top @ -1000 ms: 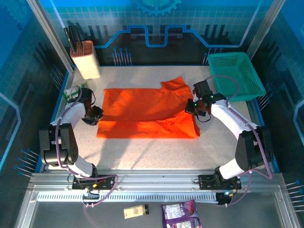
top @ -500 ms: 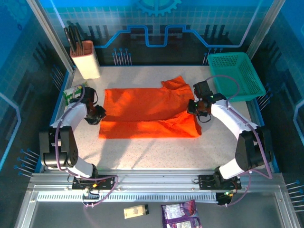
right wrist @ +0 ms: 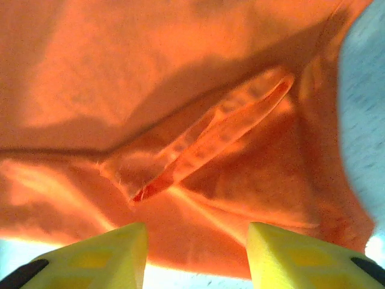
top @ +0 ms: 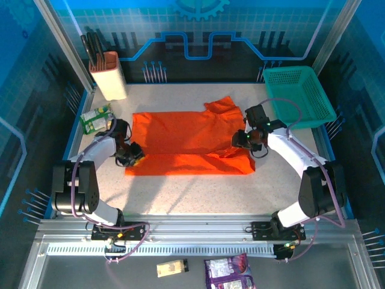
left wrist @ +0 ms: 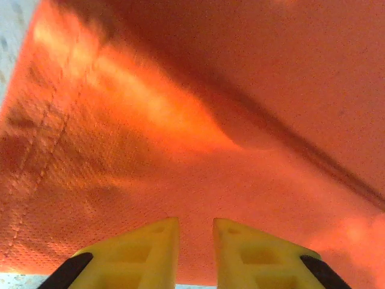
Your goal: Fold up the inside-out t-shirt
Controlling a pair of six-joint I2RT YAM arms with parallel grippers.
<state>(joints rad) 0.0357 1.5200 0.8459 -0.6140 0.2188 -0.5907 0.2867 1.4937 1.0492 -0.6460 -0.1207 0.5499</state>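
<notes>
The orange-red t-shirt (top: 186, 135) lies flat across the middle of the table, its near strip folded over the rest and one sleeve sticking out at the back right. My left gripper (top: 133, 156) sits low at the shirt's left edge. In the left wrist view its yellow fingers (left wrist: 153, 250) stand a narrow gap apart over flat fabric (left wrist: 198, 120), nothing pinched between them; left gripper (left wrist: 196, 220). My right gripper (top: 242, 139) hovers over the shirt's right end, about half open (right wrist: 197, 224), above a folded hem band (right wrist: 222, 129).
A teal mesh basket (top: 301, 93) stands at the back right, close to the right arm. A beige holder (top: 108, 75) with dark utensils stands at the back left, and a green packet (top: 94, 117) lies beside the left arm. Two packets (top: 228, 268) lie below the front rail.
My left gripper has slid right and nearer, from beside the shirt onto its left edge, uncovering the green packet. The right gripper has partly opened over the shirt's right end.
</notes>
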